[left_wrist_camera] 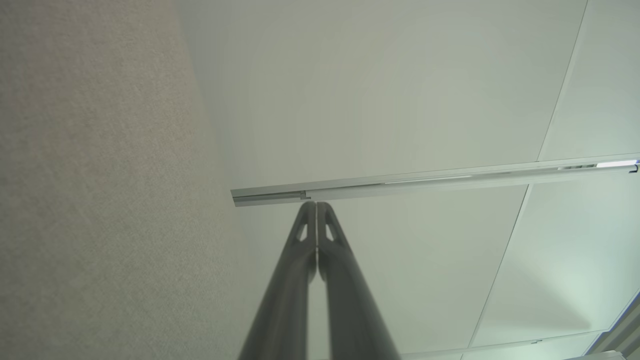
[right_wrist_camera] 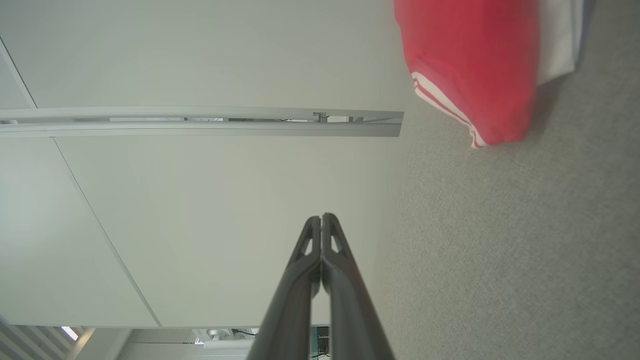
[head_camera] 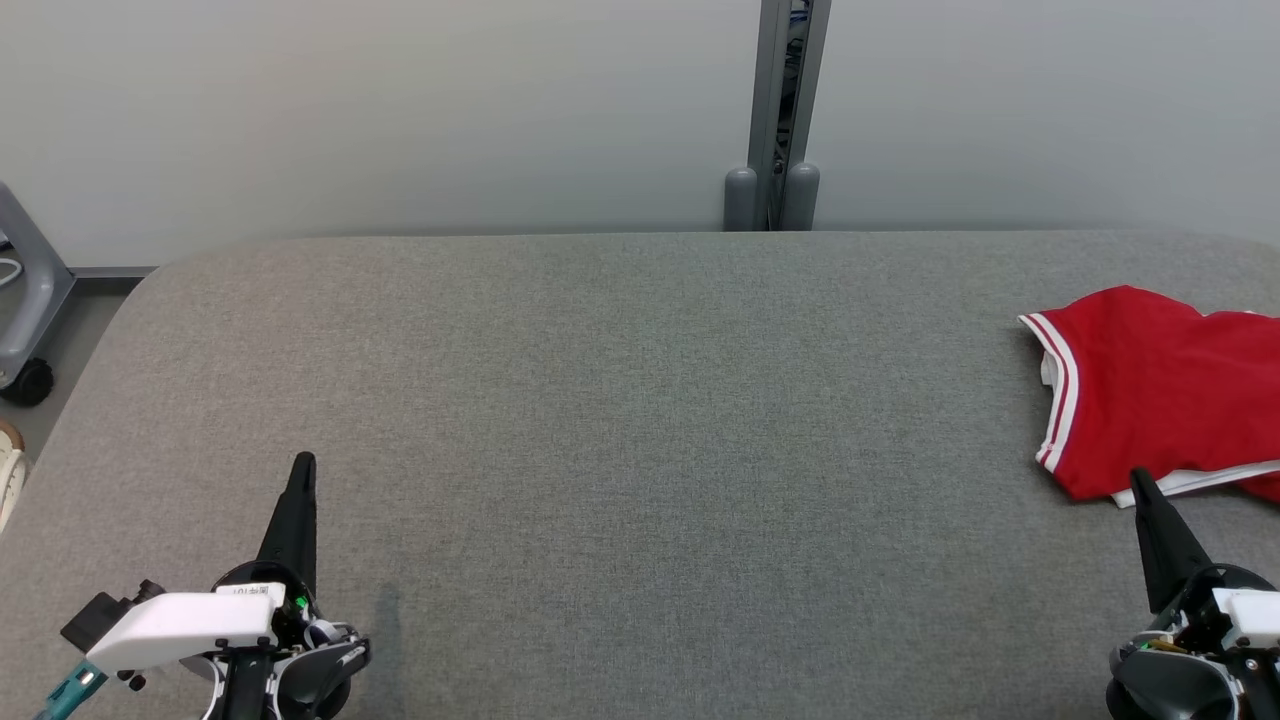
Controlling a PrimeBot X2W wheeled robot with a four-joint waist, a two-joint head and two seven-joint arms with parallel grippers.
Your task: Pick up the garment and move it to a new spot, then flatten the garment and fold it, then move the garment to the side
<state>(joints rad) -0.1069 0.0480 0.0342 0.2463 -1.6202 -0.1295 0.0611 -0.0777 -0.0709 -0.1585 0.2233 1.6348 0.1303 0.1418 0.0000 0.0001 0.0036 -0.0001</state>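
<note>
The garment (head_camera: 1160,385) is a red shirt with white trim, lying rumpled at the right edge of the grey padded table (head_camera: 640,420). The right wrist view catches it as a red fold with white stripes, the garment (right_wrist_camera: 470,65), at the top right. My right gripper (head_camera: 1137,478) is shut and empty at the lower right, its tip just in front of the garment's near hem. My left gripper (head_camera: 303,462) is shut and empty at the lower left, far from the garment. Each wrist view shows its fingertips pressed together: left gripper (left_wrist_camera: 316,203), right gripper (right_wrist_camera: 321,216).
A pale wall rises behind the table, with a grey metal post (head_camera: 785,120) at its middle. A grey wheeled frame (head_camera: 25,310) stands on the floor off the table's left end. Bare grey surface stretches between the two grippers.
</note>
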